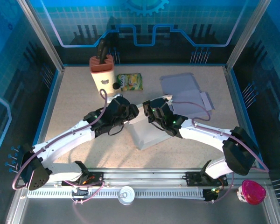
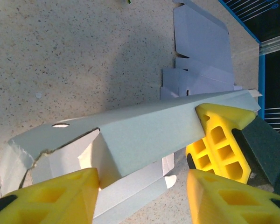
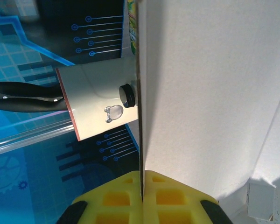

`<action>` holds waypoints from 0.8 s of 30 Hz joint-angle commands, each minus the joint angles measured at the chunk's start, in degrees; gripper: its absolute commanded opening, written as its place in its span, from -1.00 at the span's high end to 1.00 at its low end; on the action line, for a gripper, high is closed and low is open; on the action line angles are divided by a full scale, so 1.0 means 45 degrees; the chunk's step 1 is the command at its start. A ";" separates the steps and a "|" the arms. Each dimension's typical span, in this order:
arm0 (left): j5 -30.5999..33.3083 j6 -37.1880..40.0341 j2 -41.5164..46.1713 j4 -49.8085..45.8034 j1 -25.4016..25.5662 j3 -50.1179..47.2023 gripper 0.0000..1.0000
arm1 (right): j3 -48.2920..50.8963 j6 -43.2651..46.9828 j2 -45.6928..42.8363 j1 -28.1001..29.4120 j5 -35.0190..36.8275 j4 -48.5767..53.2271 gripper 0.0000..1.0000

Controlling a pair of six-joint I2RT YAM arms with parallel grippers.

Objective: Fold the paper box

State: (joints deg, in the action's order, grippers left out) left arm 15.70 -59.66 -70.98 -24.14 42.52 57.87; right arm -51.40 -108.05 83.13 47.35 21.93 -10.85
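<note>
The white paper box stands half-formed at the table's middle. In the left wrist view its long pale top panel runs across, with a torn end at the left and white inner flaps beneath. My left gripper is open; its yellow fingers straddle the lower flaps, the left one against the box wall and the right one clear of it. My right gripper is shut on the edge of a box panel. Its yellow fingers pinch the panel's right end. Both grippers meet over the box's far edge.
A knife block with black handles stands at the back, with a green snack packet beside it. Flat lilac cardboard sheets lie at the back right. A pink object sits off the table at the near right.
</note>
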 commanded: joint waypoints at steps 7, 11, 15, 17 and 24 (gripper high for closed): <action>-0.0075 0.1006 0.1007 -0.0024 -0.0515 -0.0583 -0.14 | 0.0581 0.0422 -0.0068 0.0201 0.0145 -0.1138 1.00; 0.1435 0.2327 0.2123 -0.1212 -0.0606 -0.1071 -0.18 | 0.0928 0.1461 0.0453 0.0102 -0.0267 -0.3157 1.00; 0.2438 0.2977 0.3471 -0.1734 -0.1272 -0.2687 -0.07 | 0.0865 0.2020 0.1051 0.0173 -0.0788 -0.3993 1.00; 0.2945 0.3048 0.4111 -0.2088 -0.1588 -0.3453 0.05 | 0.0942 0.2130 0.1452 0.0246 -0.0958 -0.4694 1.00; 0.3348 0.3062 0.5564 -0.1080 -0.2028 -0.6024 0.45 | 0.1138 0.2826 0.2833 0.0324 -0.1556 -0.7439 1.00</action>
State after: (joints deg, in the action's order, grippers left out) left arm 28.16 -47.37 -46.70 -30.50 33.82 33.45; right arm -47.46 -98.24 94.11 47.77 16.34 -35.38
